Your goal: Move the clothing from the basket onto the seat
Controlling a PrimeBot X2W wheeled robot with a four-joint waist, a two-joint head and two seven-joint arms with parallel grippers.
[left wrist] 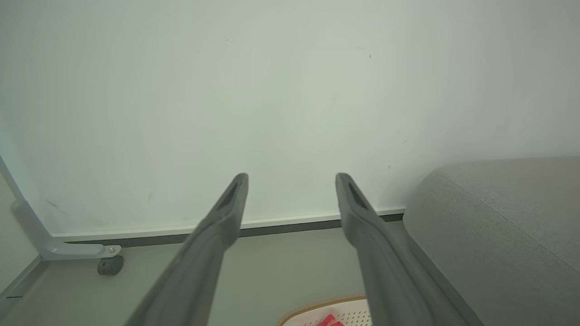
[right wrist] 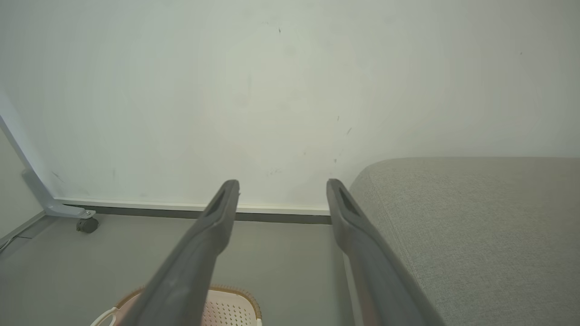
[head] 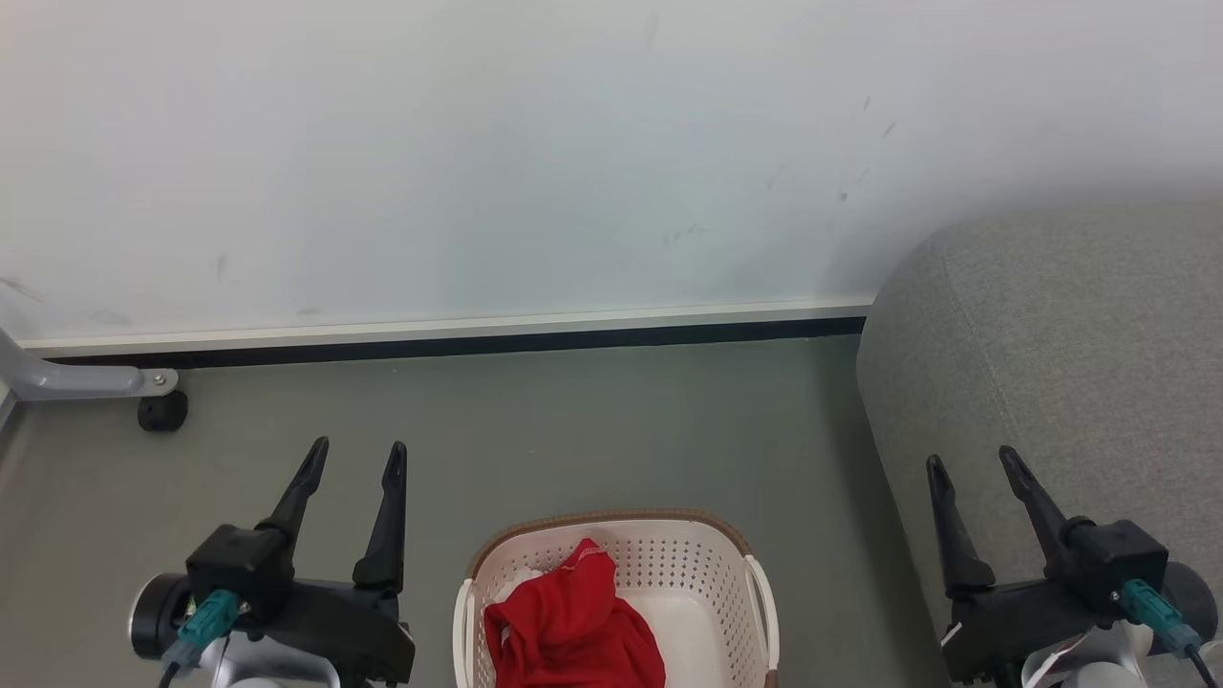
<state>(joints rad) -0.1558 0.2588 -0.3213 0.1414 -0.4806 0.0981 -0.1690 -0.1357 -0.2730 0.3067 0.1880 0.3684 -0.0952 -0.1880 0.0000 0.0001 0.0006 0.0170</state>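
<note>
Two grippers sit low in the head view, each with a black body and two long, dark, tapered fingers. The left gripper (head: 358,446), at lower left, has its fingers spread apart with nothing between them. The right gripper (head: 971,457), at lower right, is likewise spread and empty, and its fingers are seen against the side of the seat (head: 1070,363). A teal cable connector (head: 205,621) plugs into the left gripper body. The basket (head: 669,564) stands on the smooth grey floor (head: 573,430) between the two grippers and is cut off by the lower edge of the view. It is moulded cream-white plastic, its walls are perforated with rows of small round holes, its rim is brown and rounded, and it has white loop handles at the sides. The clothing (head: 573,621) lies inside the basket as a crumpled heap of soft red fabric in the left part, with a thin white stitched hem at its peak. A patch of white cloth (head: 521,583) shows at the heap's upper left, against the perforated wall. The right part of the basket bottom is bare plastic. The seat is upholstered in grey woven fabric with a rounded corner, and it stands to the right of the basket, apart from it. Behind them is a pale, lightly scuffed wall (head: 573,143) with a white skirting board (head: 478,325). A grey metal leg (head: 76,379) on a black caster (head: 162,411) stands at the left.
</note>
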